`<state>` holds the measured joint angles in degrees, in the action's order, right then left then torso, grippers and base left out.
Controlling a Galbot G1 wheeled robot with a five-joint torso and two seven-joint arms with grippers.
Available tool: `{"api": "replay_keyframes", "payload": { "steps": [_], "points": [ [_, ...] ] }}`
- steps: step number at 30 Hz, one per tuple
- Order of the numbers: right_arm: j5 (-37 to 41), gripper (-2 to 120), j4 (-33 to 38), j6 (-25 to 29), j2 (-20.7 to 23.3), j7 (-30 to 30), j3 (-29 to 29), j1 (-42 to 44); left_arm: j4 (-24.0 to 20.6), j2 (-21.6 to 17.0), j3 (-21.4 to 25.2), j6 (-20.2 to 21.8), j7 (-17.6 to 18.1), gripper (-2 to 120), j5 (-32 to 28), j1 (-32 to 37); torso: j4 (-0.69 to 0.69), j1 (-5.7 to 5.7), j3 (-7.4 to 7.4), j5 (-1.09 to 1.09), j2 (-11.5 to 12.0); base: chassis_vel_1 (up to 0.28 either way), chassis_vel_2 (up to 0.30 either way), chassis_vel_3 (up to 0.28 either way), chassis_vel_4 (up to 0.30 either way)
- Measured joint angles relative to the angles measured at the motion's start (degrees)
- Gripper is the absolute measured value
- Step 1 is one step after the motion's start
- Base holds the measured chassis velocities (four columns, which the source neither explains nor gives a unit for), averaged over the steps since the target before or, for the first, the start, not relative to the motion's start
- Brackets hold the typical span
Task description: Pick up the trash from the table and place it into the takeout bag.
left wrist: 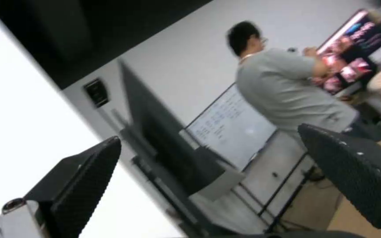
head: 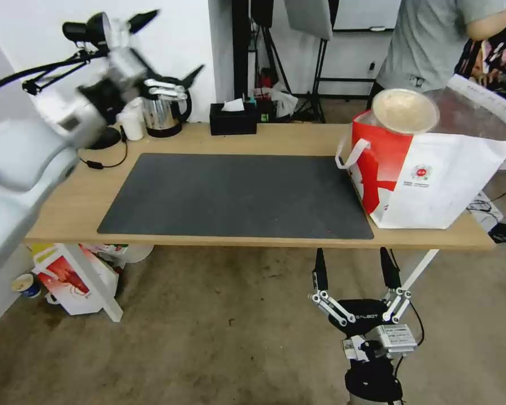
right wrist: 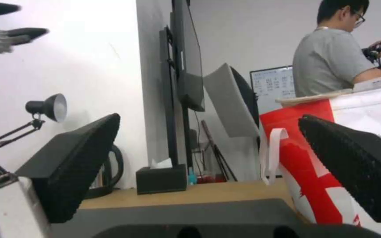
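Observation:
The takeout bag, white with a red panel, stands on the right end of the table. A round tan lidded bowl of trash sits in its open top. My left gripper is raised high over the table's far left corner, open and empty. In the left wrist view its fingers point out into the room. My right gripper hangs open and empty below the table's front edge, in front of the bag. The right wrist view shows the bag just beyond its fingers.
A dark grey mat covers the middle of the table. At the back stand a steel kettle, a small white cup, a black tissue box and a desk lamp. A red-and-white carton lies on the floor under the left end.

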<state>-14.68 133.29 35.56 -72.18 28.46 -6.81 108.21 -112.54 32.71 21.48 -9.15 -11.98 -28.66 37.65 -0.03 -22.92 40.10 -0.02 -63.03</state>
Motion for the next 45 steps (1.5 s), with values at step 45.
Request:
{"api": "replay_keyframes", "payload": {
  "steps": [45],
  "points": [
    [0.0,100,0.0,0.0,0.0,0.0,0.0,0.0,-18.7,45.5,31.5,-17.7,1.5,100,5.1,59.3,0.02,0.00,0.00,0.02,0.0,0.000,0.000,0.000,0.000]
  ]
}}
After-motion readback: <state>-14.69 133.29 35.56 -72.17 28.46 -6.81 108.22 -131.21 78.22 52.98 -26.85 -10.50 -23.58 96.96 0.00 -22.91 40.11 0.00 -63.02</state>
